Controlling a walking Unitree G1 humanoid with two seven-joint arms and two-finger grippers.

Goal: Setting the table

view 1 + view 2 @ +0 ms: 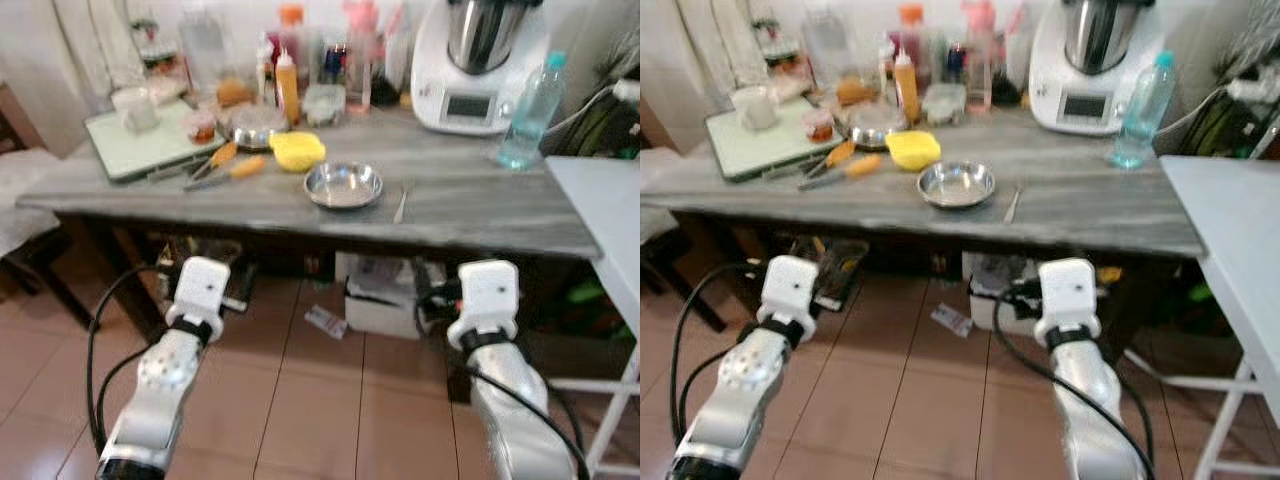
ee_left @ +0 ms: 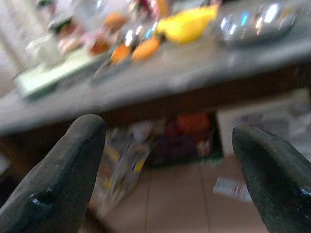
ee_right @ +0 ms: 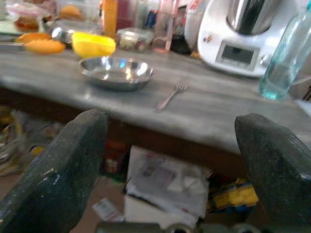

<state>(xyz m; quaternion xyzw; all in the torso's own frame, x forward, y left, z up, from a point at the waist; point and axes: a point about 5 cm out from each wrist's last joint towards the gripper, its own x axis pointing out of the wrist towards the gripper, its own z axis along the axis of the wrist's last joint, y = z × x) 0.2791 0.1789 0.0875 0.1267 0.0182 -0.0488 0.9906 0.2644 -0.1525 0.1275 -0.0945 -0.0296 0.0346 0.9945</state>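
A shallow steel plate (image 1: pixel 343 184) lies near the front middle of the grey wooden table (image 1: pixel 480 215). A fork (image 1: pixel 400 203) rests just to its right. A yellow object (image 1: pixel 297 151) and two orange-handled utensils (image 1: pixel 235 168) lie behind it to the left. Both arms reach forward above the height of the table's front edge, short of it. In the left wrist view my left gripper (image 2: pixel 166 127) is open and holds nothing. In the right wrist view my right gripper (image 3: pixel 171 118) is also open and faces the plate (image 3: pixel 116 73) and the fork (image 3: pixel 170 97).
A green tray (image 1: pixel 150 140) with a mug (image 1: pixel 135 108) sits at the table's left. Bottles and jars crowd the back, with a white kitchen machine (image 1: pixel 480 70) and a water bottle (image 1: pixel 530 110). A white table (image 1: pixel 610 215) stands right. Boxes (image 1: pixel 385 300) lie under the table.
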